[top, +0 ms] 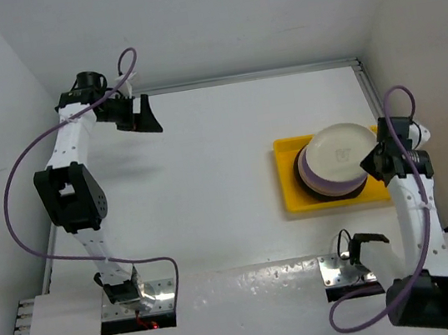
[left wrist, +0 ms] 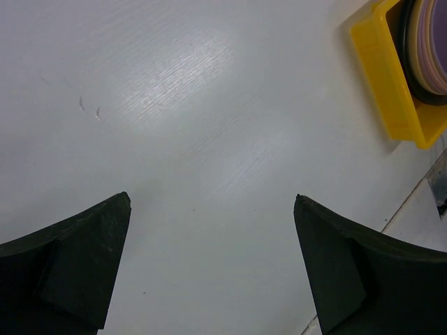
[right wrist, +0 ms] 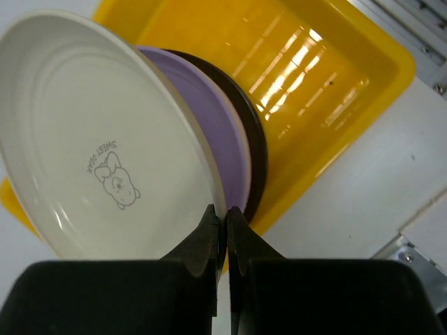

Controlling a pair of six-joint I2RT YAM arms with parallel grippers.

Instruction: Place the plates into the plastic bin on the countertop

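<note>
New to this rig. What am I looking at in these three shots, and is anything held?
Two robot arms are bolted at the near edge of a white countertop. The overhead view looks down from behind them; the other two come from cameras on each wrist. A yellow bin holds a stack of plates. The right gripper is shut on the rim of the top cream plate, which is tilted above a lilac plate. The left gripper is open and empty, over bare countertop.

White walls (top: 185, 21) close in the far side and both flanks. At the near edge, 2 shiny metal plates (top: 163, 293) sit bolted to a white ledge (top: 250, 286). 2 purple cables (top: 18, 173) loop above the surface.
</note>
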